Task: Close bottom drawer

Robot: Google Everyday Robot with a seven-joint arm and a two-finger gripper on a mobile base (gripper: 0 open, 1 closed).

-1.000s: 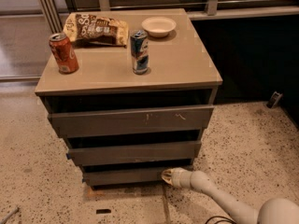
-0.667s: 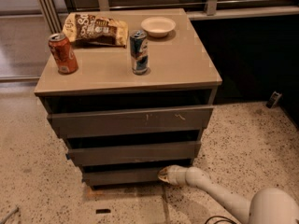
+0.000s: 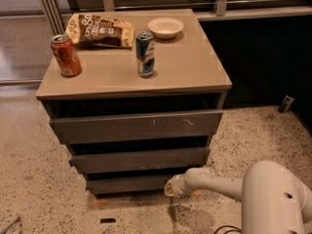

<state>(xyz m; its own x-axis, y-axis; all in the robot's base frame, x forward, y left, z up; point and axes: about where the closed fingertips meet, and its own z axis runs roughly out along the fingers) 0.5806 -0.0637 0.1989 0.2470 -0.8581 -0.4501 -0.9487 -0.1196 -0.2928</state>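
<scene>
Gripper [image 3: 170, 186] sits low under the counter's [image 3: 190, 67] front edge, nearer the right corner, tip right up against the bottom drawer [image 3: 126, 183] front. Can't tell how wide it's open.

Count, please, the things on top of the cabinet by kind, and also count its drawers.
Cans: 2, red can and blue can
Bags: 1, snack bag
Bowls: 1, white bowl
Drawers: 3, top drawer, middle drawer, bottom drawer
Total: 7
The gripper is low, at the bottom drawer's right end.
</scene>
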